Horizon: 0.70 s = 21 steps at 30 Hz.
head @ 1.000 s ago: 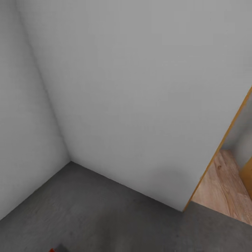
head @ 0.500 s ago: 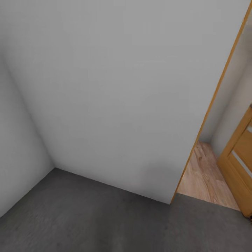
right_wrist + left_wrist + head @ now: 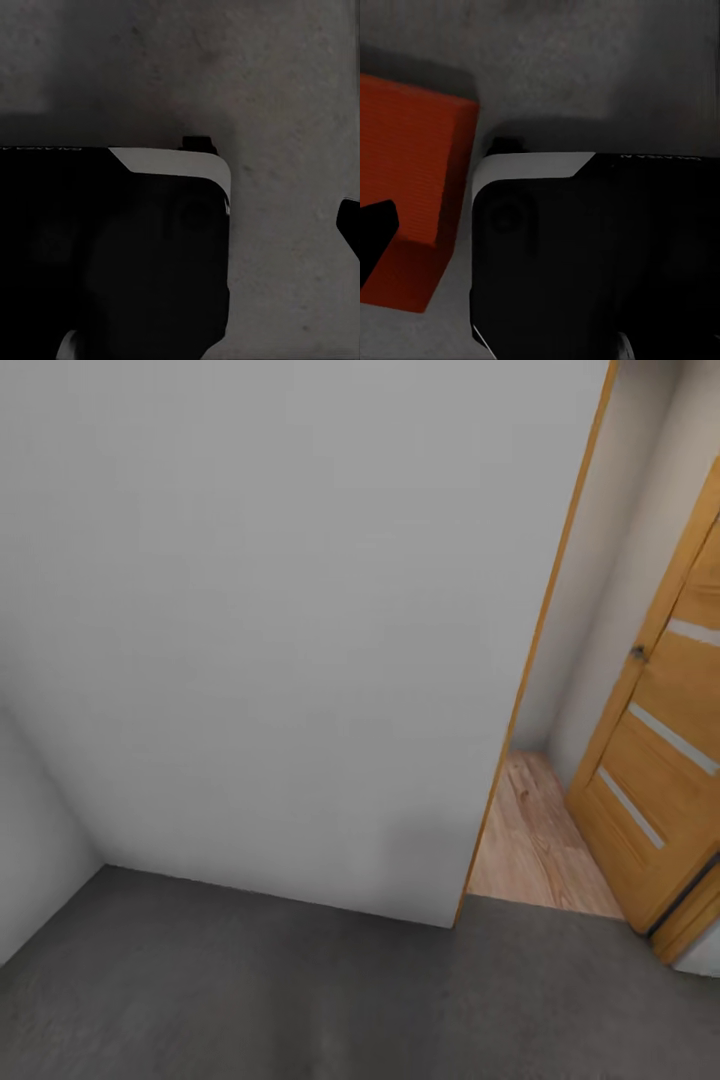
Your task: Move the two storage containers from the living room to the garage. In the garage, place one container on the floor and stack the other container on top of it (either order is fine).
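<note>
Below the left wrist camera, an orange-red storage container (image 3: 409, 202) rests on the dark concrete floor (image 3: 607, 67) beside the robot's black base (image 3: 600, 255), its ribbed bottom showing; its long axis cannot be told, nor either gripper's grip

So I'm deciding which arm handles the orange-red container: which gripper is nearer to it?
Left, as far as the views show. The orange-red container sits on the concrete floor beside the left gripper's fingertip. The right wrist view shows bare floor.
</note>
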### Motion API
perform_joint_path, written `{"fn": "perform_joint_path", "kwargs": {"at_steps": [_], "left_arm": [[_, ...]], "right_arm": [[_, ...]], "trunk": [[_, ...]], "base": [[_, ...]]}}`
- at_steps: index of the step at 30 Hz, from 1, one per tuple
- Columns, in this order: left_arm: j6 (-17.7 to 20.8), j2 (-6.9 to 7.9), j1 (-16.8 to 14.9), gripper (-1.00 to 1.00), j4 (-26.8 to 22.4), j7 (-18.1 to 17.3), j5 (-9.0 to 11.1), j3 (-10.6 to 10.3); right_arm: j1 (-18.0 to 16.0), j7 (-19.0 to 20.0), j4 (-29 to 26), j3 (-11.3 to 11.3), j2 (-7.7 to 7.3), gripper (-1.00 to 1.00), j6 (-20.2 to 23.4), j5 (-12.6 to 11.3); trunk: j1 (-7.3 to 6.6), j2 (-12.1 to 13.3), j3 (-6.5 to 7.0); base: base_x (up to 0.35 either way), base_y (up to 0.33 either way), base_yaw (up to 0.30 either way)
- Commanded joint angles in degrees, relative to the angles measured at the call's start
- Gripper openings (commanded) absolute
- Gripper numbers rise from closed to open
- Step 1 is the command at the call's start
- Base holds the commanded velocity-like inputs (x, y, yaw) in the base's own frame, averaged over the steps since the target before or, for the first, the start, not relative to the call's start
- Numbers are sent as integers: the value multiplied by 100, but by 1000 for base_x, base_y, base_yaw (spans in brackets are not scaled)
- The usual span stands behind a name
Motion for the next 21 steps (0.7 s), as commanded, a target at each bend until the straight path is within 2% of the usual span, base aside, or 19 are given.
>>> {"fn": "perform_joint_path", "kwargs": {"at_steps": [1,21], "left_arm": [[5,-1,-1,100,-3,19,30,-8],[5,-11,-1,100,-3,20,31,-6]], "right_arm": [[-10,-25,17,-40,-3,100,-24,50],[-9,-31,17,-40,-7,100,-62,42]], "trunk": [[2,-9,-9],[2,-9,-9]], "base": [[0,0,-290],[0,0,-290]]}}
